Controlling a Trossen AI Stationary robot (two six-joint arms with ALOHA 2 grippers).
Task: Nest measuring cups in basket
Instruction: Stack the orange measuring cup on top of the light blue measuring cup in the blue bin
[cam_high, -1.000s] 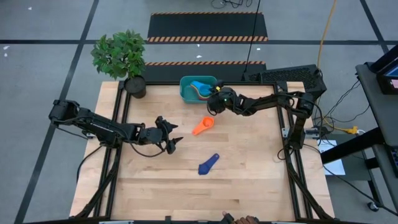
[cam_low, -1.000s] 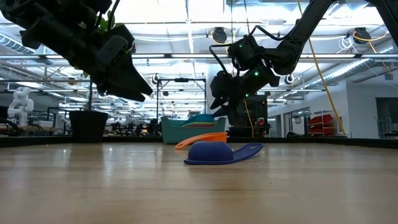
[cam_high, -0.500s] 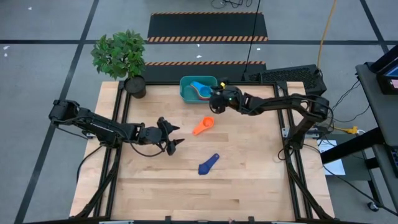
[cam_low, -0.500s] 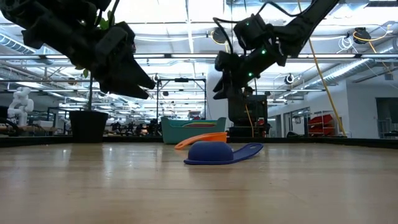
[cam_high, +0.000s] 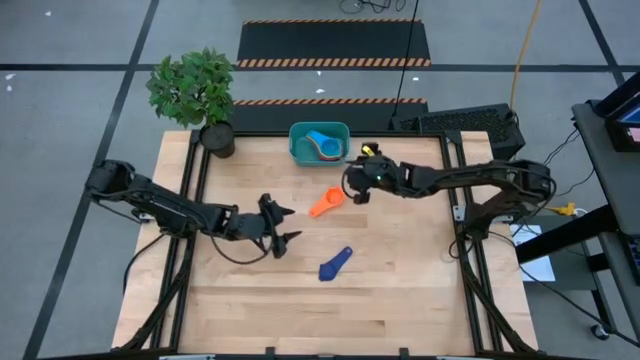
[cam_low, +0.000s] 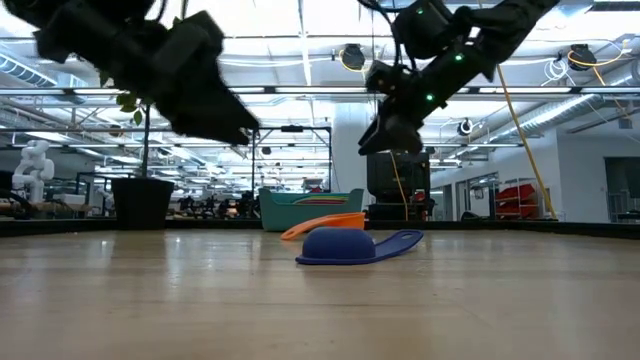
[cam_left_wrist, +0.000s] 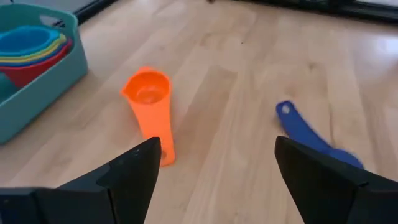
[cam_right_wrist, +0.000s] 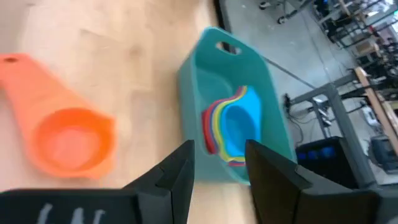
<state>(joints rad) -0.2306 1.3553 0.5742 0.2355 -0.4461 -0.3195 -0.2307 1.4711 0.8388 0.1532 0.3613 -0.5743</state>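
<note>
1. High view: your basket (cam_high: 297, 150) sits at the table's (cam_high: 400, 290) far edge, a nested stack of cups (cam_high: 324, 146) inside. The orange cup (cam_high: 326, 202) and dark blue cup (cam_high: 335, 264) lie loose mid-table.
2. Left wrist view: left tool (cam_left_wrist: 214, 165), fingers wide apart and empty, faces both loose cups, ready for either.
3. Right wrist view: right tool (cam_right_wrist: 217, 168), fingers partly apart and empty, hangs between orange cup and basket.

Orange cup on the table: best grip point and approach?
Take the orange cup by its flat handle, from straight above, jaws across the handle's narrow width. It lies bowl up, handle flat on the wood toward the left gripper, which is open and nearby. The round bowl looks wider and harder to pinch.
</note>
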